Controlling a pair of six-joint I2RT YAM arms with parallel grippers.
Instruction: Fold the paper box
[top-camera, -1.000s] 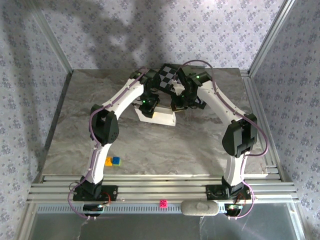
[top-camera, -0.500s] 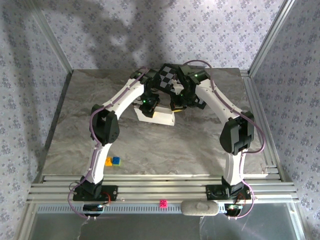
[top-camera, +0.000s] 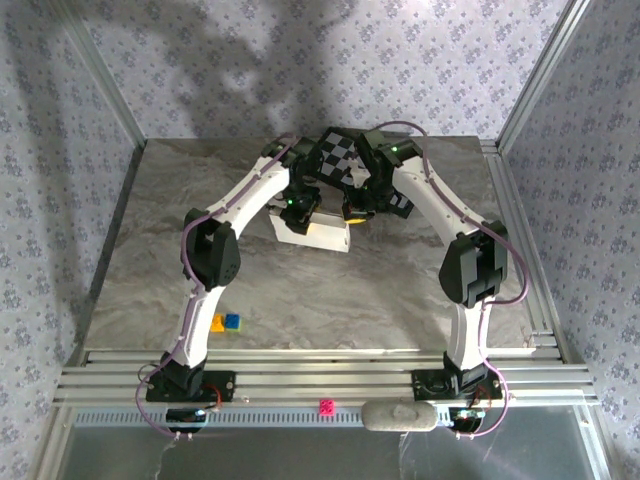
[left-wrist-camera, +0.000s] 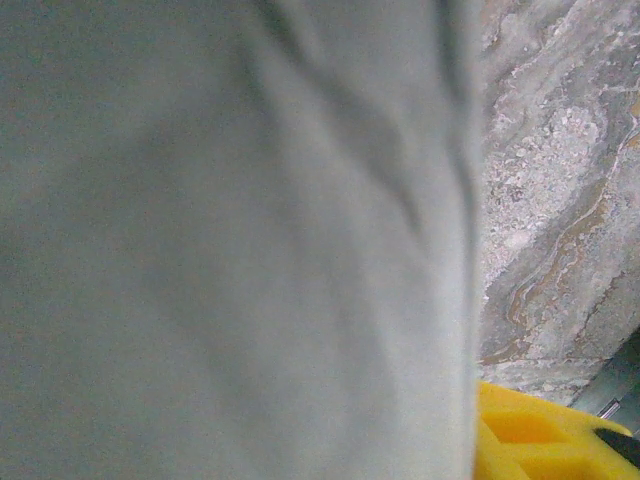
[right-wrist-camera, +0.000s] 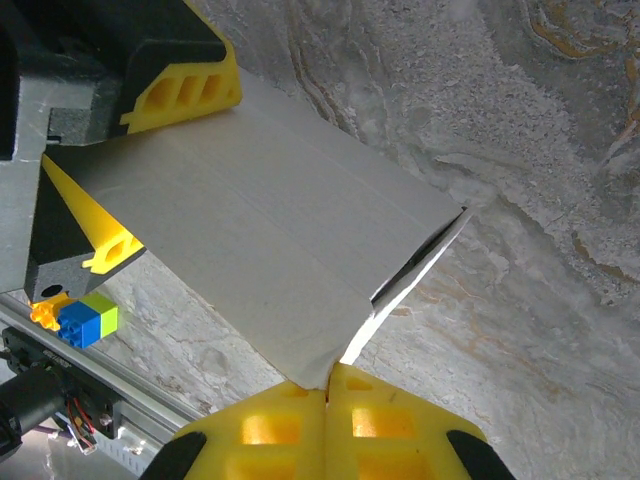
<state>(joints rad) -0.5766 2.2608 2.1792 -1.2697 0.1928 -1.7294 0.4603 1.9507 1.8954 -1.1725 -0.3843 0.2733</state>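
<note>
The paper box (top-camera: 322, 236) sits on the marbled table (top-camera: 300, 290) in the upper middle of the overhead view. It is just below the checkered board (top-camera: 338, 153) and between the two wrists. From there it reads as a shallow, plain white shape, its long side running from upper left to lower right. Its inside is hidden. In the right wrist view a thin dark slit shows at the panel's right-hand corner, where two layers of card part slightly, and I cannot make out anything within.

In that same view the box is a broad grey-white panel with faint crease lines along its length. Its lowest corner runs into the seam of the right gripper (right-wrist-camera: 327, 400), whose yellow tips are pressed together on it at the bottom edge of the frame.

The left gripper (top-camera: 299, 212) straddles the panel's far end at the upper left. Its yellow fingers (right-wrist-camera: 185, 95) are clearly apart, one above the card and one below; whether they press on it I cannot tell. In the left wrist view the card is blurred and softly creased across most of the frame.

Small coloured blocks (top-camera: 226, 322) lie well apart from the box, lower left in the overhead view.
</note>
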